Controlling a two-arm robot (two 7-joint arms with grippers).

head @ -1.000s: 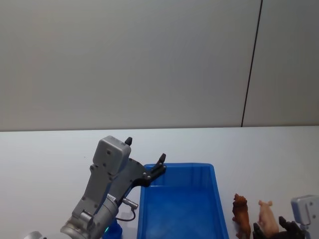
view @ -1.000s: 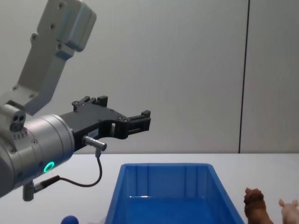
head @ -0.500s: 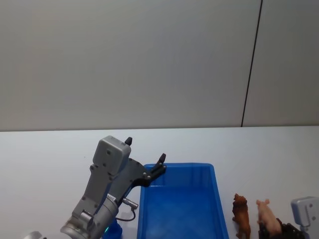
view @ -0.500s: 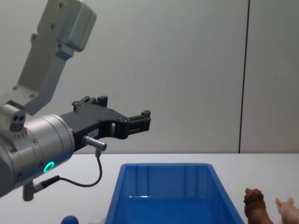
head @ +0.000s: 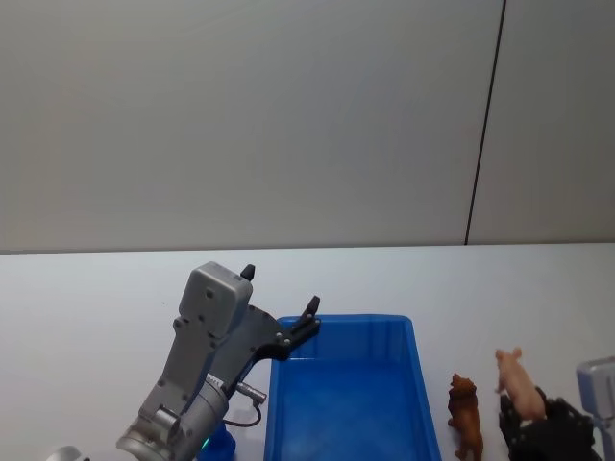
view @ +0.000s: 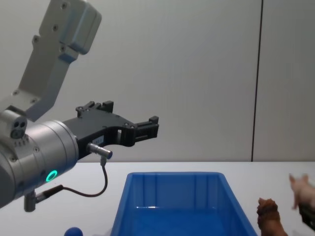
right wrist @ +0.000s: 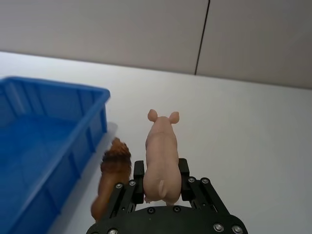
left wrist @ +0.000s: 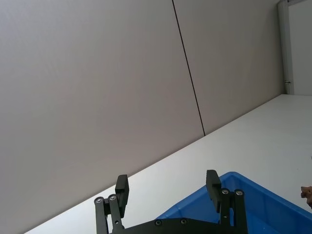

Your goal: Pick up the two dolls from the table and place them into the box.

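The pale pink doll (head: 516,381) hangs above the white table (head: 96,298), right of the blue box (head: 346,319), with my right gripper (head: 524,408) shut on its rear half. In the right wrist view the pink doll (right wrist: 162,156) sits between the fingers of the right gripper (right wrist: 161,178). The brown lion doll (head: 465,413) stands on the table between the box and the pink one, close to the box wall (right wrist: 53,122). My left gripper (head: 281,290) hovers open and empty over the box's far left corner, above the rim (view: 172,174).
A small blue round object (head: 219,447) lies on the table left of the box, under my left arm. A plain grey wall with a dark vertical seam (head: 485,125) stands behind the table. Open tabletop extends behind and to the right of the dolls.
My right gripper has risen with the pink doll, lifting it off the table beside the lion. The left arm, the lion and the box have stayed put.
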